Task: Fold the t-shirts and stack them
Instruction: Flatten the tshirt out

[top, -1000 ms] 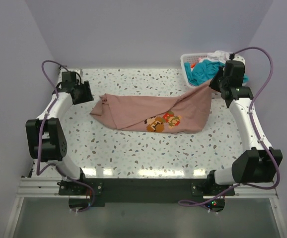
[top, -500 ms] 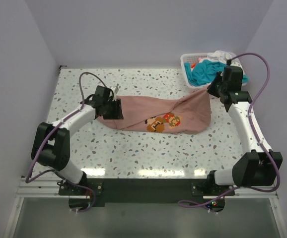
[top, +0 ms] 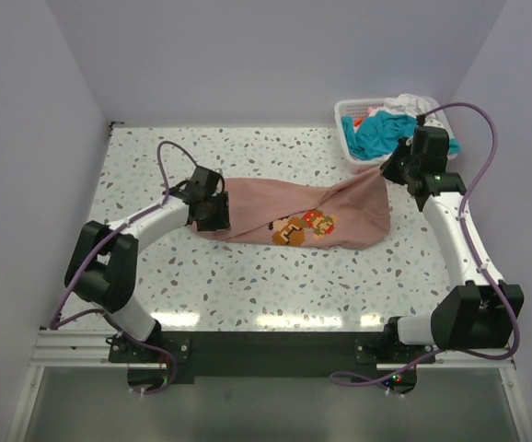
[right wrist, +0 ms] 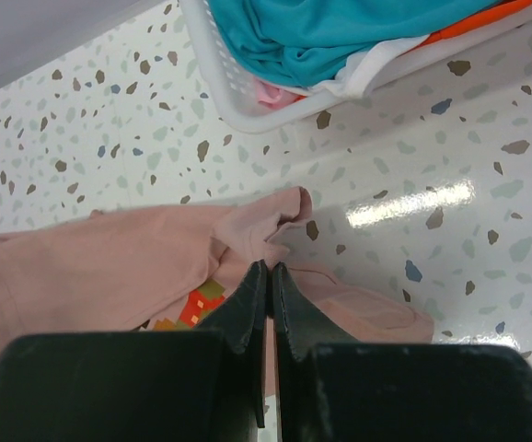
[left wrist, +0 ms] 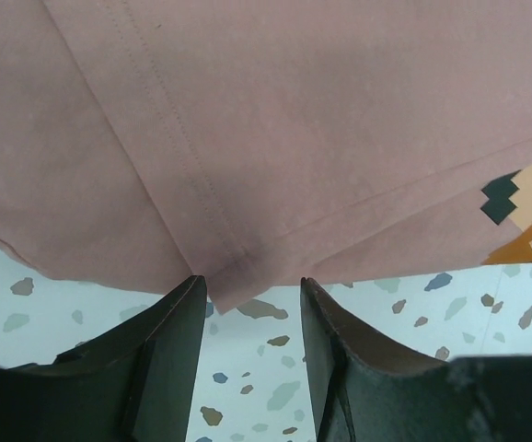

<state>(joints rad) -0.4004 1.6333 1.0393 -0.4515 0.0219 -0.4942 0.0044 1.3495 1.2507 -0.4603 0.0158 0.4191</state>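
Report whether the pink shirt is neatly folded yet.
Not folded: the pink shirt lies stretched out lengthwise on the table, one corner pinched by the right gripper.

2 white arms are showing here, the left arm and the right arm, each wearing chunky black joint housings. A purple cable is trailing off each one. Their bases are sharing a black mounting plate. Up close, the left gripper is showing 2 matte black, wedge-shaped fingers; the right gripper is looking identical.
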